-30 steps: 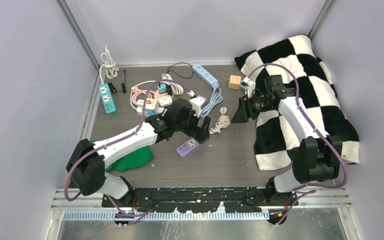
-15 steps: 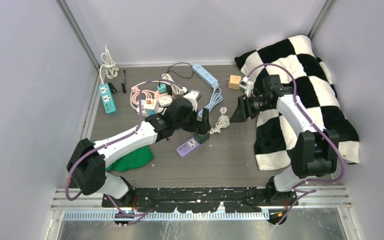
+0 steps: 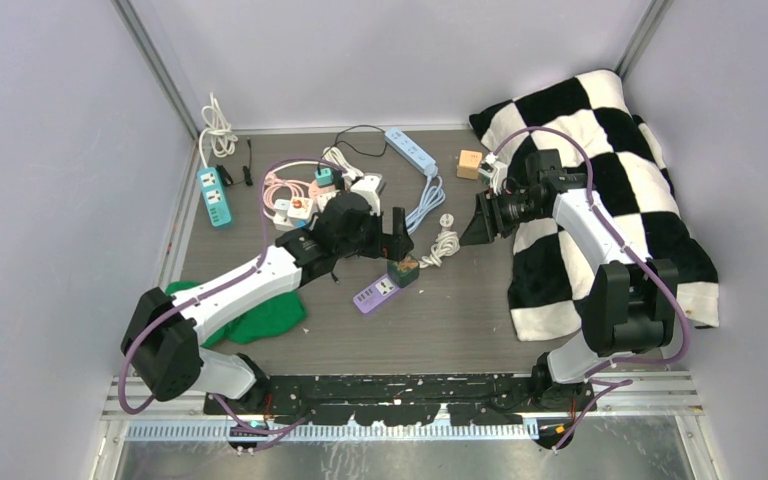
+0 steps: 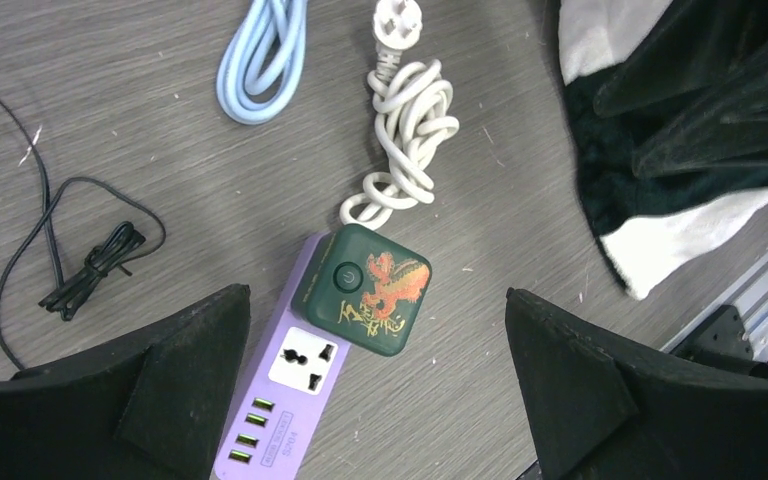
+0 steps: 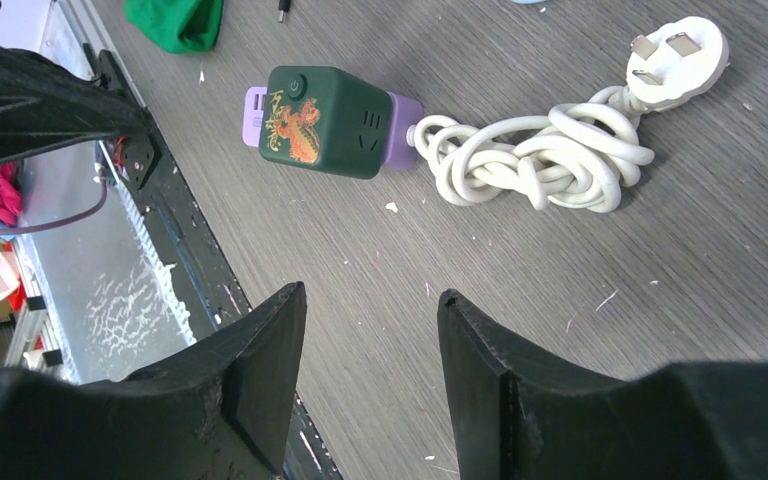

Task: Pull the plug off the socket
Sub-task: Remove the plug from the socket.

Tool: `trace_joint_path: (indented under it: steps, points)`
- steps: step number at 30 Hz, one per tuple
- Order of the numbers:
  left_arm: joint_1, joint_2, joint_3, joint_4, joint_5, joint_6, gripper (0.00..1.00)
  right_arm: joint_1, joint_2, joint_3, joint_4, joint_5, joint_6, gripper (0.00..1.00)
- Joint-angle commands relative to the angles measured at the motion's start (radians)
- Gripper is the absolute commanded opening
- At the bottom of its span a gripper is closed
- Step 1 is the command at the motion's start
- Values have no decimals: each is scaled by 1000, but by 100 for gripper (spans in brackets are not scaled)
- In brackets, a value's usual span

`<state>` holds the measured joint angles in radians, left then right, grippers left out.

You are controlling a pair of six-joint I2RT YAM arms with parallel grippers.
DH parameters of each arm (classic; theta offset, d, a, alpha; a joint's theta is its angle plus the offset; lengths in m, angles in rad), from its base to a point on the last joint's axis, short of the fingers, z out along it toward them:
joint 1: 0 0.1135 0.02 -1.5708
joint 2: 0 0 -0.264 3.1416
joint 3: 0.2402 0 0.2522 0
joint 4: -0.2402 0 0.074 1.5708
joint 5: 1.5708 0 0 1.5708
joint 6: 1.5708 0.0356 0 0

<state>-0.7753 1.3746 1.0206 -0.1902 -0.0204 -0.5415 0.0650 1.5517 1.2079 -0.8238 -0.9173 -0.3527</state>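
Lifted since a second ago, my left pincer (image 3: 398,238) hovers over the plug (image 4: 362,289), jaws spread wide and empty. I see that plug, a glossy dark-green cube printed with a red-gold dragon and a round button, seated on the end of the matte purple strip (image 4: 278,405). Beyond the strip's coiled white cable (image 4: 401,140), my right pincer (image 3: 480,220) hangs open. Strip lettering is too small to read.

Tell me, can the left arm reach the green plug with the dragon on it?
Probably yes. The left gripper is open right above the green plug on the purple socket strip, with nothing between them.
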Motion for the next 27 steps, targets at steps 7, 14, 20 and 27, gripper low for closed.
trace_joint_path:
  steps: [7,14,20,27]
  points:
    - [-3,22,61,-59,108,198,99,-8,-13,27,3,6,-17,56]
    - [-86,124,151,-143,-47,276,99,-10,2,35,-3,5,-19,56]
    - [-139,227,238,-228,-137,293,98,-12,7,34,-4,6,-20,56]
    - [-149,302,278,-261,-160,292,91,-14,16,36,-6,6,-20,56]
